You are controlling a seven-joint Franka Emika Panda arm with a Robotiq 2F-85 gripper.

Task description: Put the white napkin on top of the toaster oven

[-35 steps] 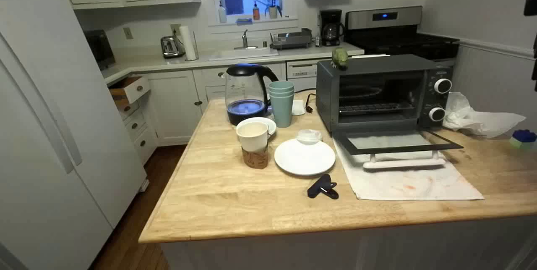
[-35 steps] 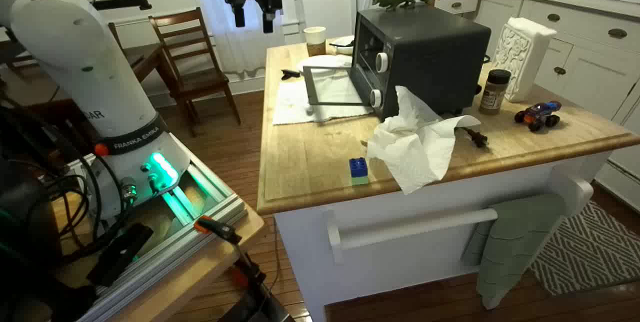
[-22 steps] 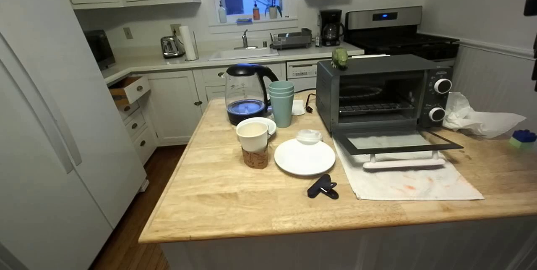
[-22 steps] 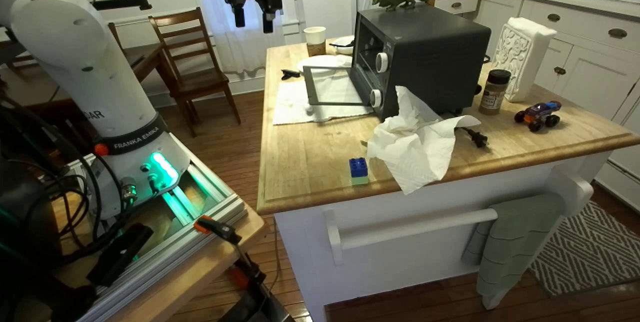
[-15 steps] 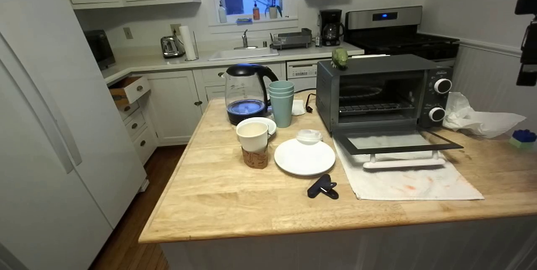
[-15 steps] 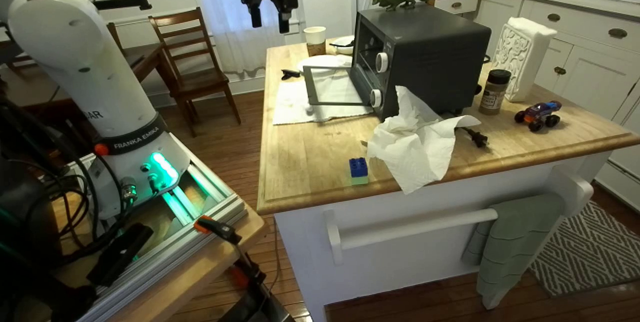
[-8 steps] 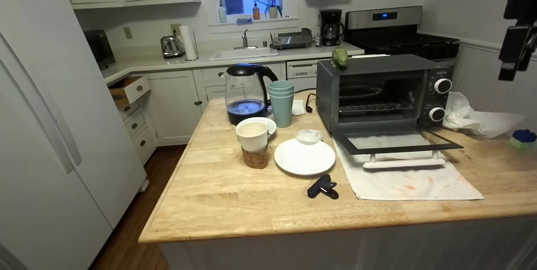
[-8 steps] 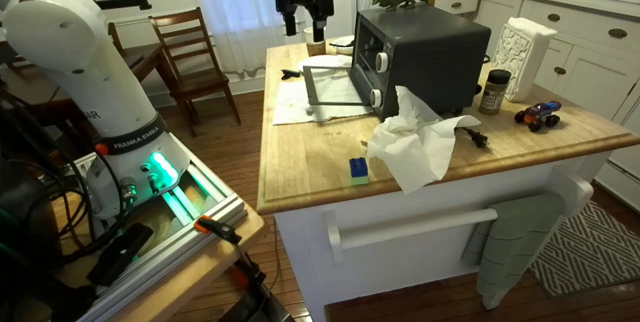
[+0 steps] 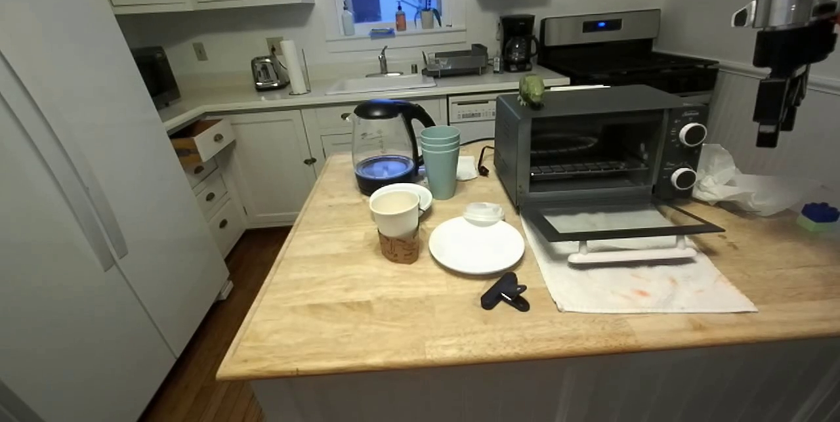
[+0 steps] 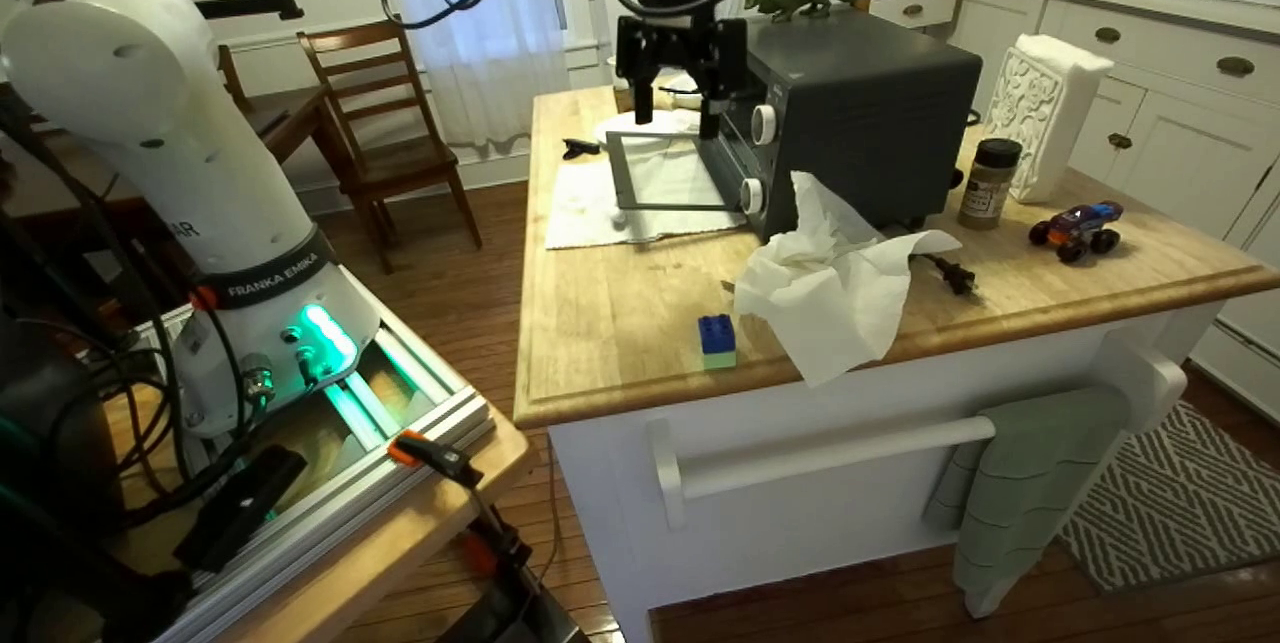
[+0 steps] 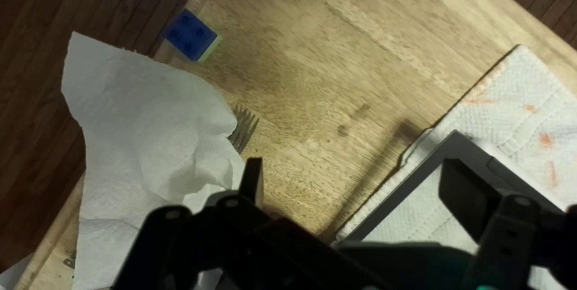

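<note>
We take the crumpled white napkin (image 10: 830, 303) to be the one meant, not the flat white sheet (image 9: 597, 291) under the lowered glass door (image 9: 607, 220). It sits in a loose heap on the counter (image 10: 620, 323), near the toaster oven (image 10: 870, 123), one corner reaching past the counter's edge.

It should weigh almost nothing and be soft and limp, easy enough to grip but quick to tear under a hard tug. We would pinch the raised folds near its middle rather than a flat margin, and mind the fork (image 11: 244, 128) whose tines peep out between two and three o'clock of it in the wrist view, since it could be dragged along.

Our jaws are spread well apart and hold nothing. They hang above the counter, clear of the napkin: in the wrist view it lies between nine and ten o'clock of them, and in an exterior view between four and five o'clock, lower down. We judge that we must shift that way, then descend.
</note>
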